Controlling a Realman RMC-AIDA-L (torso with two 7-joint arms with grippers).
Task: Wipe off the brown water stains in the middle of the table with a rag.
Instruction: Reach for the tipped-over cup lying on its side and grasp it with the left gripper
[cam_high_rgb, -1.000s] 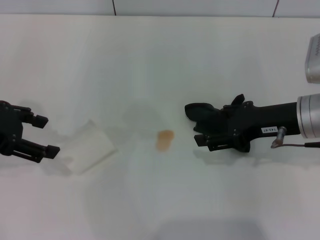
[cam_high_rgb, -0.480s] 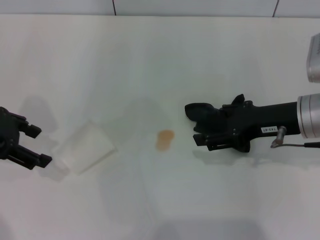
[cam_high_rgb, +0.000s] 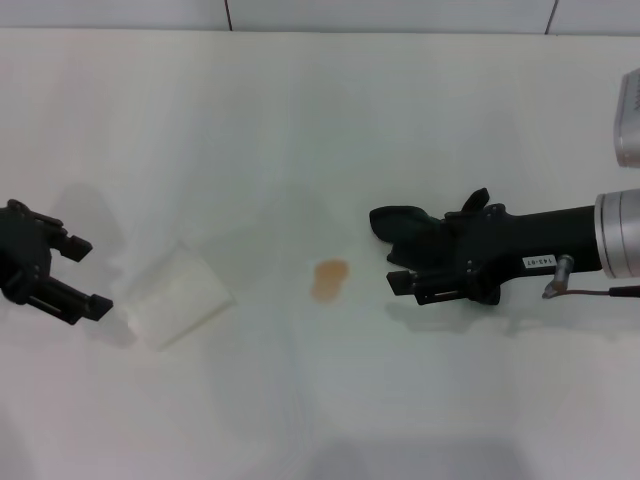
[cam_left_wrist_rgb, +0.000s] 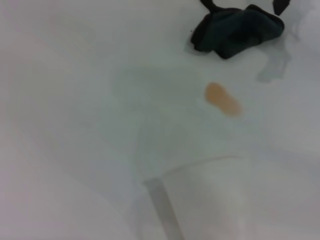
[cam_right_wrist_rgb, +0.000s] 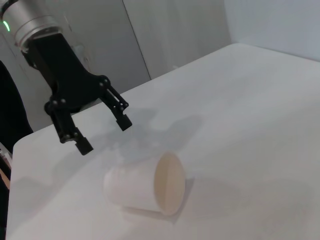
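While the small pale orange-brown stain (cam_high_rgb: 329, 279) sits untouched near the middle of the wide matte off-white table (cam_high_rgb: 300, 120), watch two risks. If your right gripper (cam_high_rgb: 415, 262) sweeps too high, the black lumpy cloth rag (cam_high_rgb: 398, 228) it is clamped on may skim over the blotch and only smear it. If the stroke runs long toward the table's left edge, the rag could knock the translucent white plastic cup (cam_high_rgb: 177, 296) lying on its side there and roll it. The left gripper (cam_high_rgb: 82, 275) hangs just beyond that cup with its fingers spread and nothing between them, so a drift inward would nudge it too. The stain is soft-edged, roughly oblong and thin, just beside the rag.
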